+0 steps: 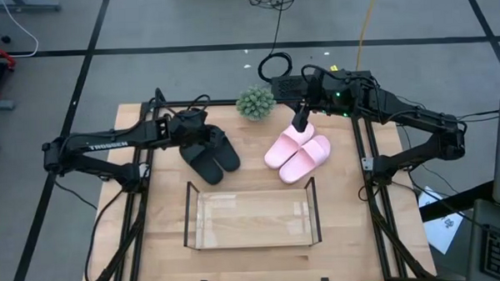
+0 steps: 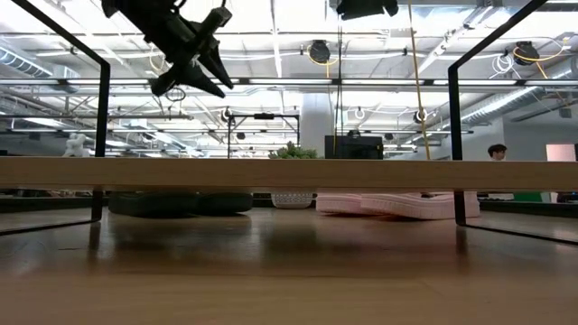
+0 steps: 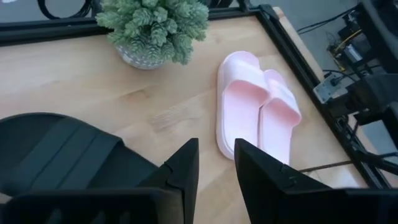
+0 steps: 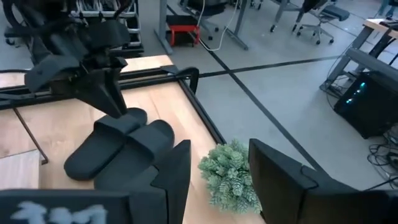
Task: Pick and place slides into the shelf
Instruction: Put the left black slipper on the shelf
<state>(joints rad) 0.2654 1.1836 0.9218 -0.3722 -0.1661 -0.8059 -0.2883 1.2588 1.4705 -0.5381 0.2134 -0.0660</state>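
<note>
Fingers of the left gripper (image 1: 201, 135) stand a little apart with nothing between them, raised over the black pair of slides (image 1: 212, 153), which lies directly beneath them on the tabletop (image 1: 243, 184). Fingers of the right gripper (image 1: 300, 122) are open wider, also empty, poised above the toe end of the pink pair of slides (image 1: 298, 151), which lies side by side just below them. Between the two grippers, toward the far edge, sits a small potted plant (image 1: 255, 102). Nearer the front edge, well apart from both sets of fingers, the clear shelf (image 1: 251, 217) holds no slides.
</note>
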